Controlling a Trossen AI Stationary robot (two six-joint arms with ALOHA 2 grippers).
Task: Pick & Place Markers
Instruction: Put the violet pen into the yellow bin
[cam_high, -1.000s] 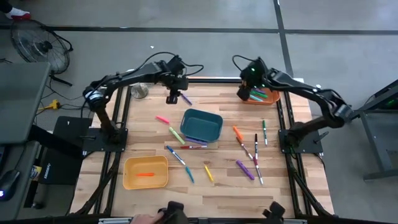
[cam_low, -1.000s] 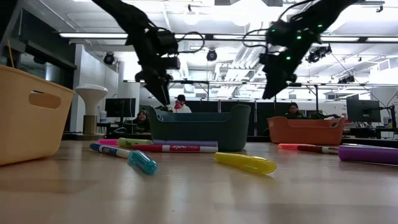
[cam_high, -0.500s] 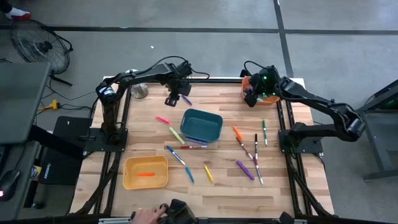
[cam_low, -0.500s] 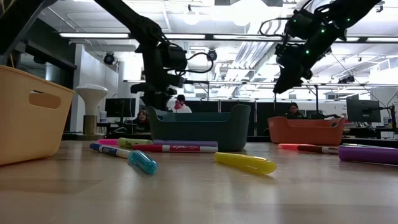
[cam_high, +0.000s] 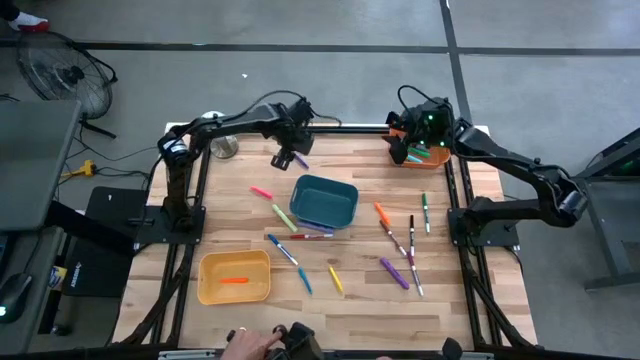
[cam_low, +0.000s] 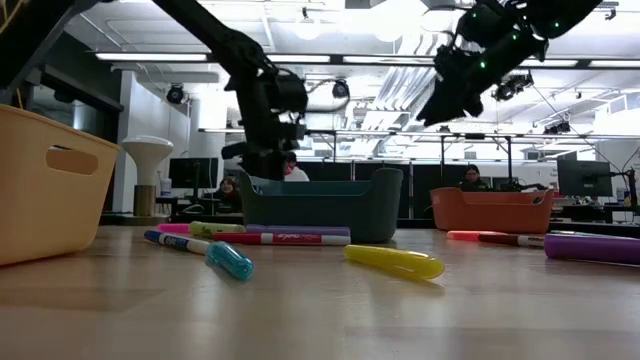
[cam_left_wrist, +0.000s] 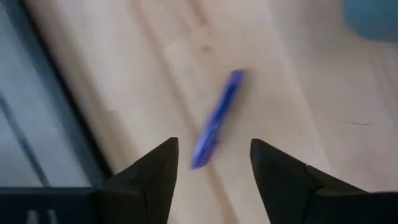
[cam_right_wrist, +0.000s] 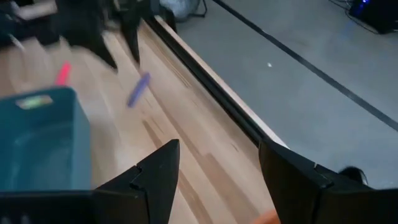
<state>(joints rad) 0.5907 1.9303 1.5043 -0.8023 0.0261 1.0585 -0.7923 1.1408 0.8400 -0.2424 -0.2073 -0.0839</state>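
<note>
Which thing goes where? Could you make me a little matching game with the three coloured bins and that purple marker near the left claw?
Things:
1. teal bin
2. yellow bin
3. orange bin
4. purple marker

Places:
A. far right corner of the table, under the right gripper
B. lying on the wood just ahead of the open left gripper
C. middle of the table
D. near left corner, with an orange marker inside

Pairs: 1-C, 2-D, 3-A, 4-B

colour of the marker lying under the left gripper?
Purple-blue marker, lying on the wood between the open fingers of the left gripper. Left wrist view shows it best.
</note>
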